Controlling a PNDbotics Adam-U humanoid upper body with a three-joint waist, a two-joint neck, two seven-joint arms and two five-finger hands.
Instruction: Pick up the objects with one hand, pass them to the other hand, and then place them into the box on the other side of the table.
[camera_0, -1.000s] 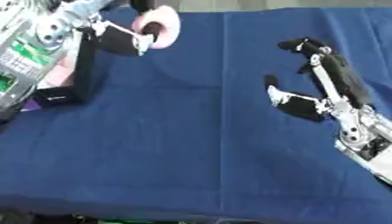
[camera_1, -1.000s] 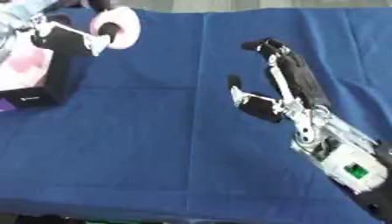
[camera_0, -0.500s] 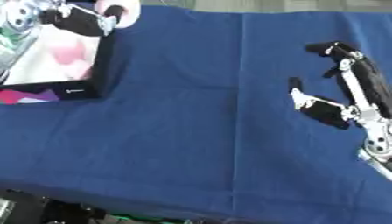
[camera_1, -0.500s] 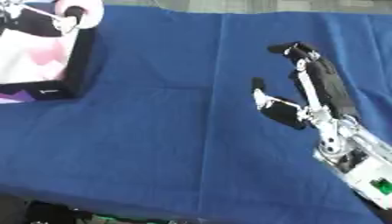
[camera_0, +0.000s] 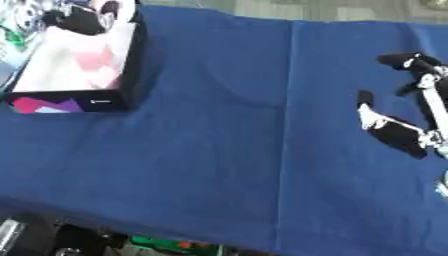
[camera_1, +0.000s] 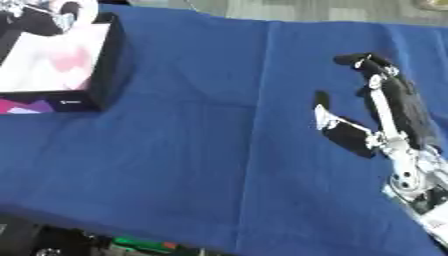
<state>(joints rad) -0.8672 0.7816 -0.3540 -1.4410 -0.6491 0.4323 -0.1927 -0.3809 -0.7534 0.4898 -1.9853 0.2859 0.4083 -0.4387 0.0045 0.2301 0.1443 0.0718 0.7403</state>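
The box (camera_0: 133, 59) stands at the far left of the blue cloth, with black walls and a white and pink inside. My left hand (camera_0: 80, 21) is over its far end, fingers curled round a pale pink round object with a dark hole (camera_1: 77, 9). I cannot tell whether the object touches the box. At the right side my right hand (camera_1: 354, 136) hovers open above the cloth, fingers stretched toward the far edge, holding nothing.
The blue cloth (camera_0: 219, 130) covers the whole table, and its front edge runs along the bottom with dark gear (camera_0: 79, 240) below it. Grey floor (camera_1: 289, 9) shows beyond the far edge.
The camera has shifted, bringing the box more into view. My left hand has carried the pink object from beside the box's far right corner to over its far end. The right hand stays open.
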